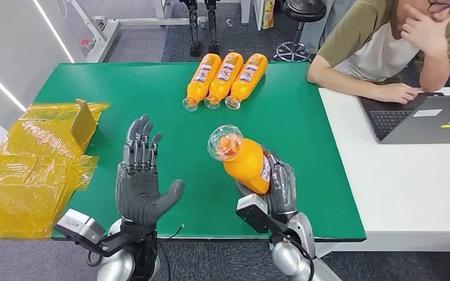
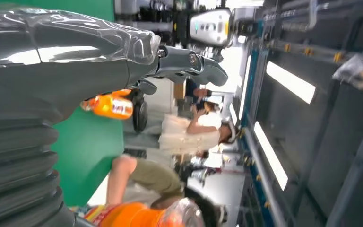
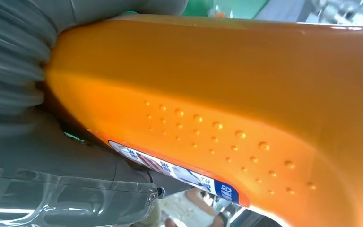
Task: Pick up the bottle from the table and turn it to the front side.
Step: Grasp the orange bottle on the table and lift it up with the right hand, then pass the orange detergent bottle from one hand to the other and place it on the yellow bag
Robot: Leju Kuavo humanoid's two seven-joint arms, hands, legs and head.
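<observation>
Green table (image 1: 152, 88), bottle (image 1: 247, 164) in right hand (image 1: 280, 188)

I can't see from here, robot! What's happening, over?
Right hand holds bottle off the table, clear cap toward the camera. Left hand open, palm facing away, empty. Three bottles lie further back; nothing in the way.

Left robot hand (image 2: 75, 61) spread above green table (image 2: 87, 142), orange bottle (image 2: 111, 107) beyond.

bottle (image 1: 247, 161) label: mostly hidden by right hand (image 1: 281, 187) | person (image 1: 387, 47): cut off by top edge
</observation>
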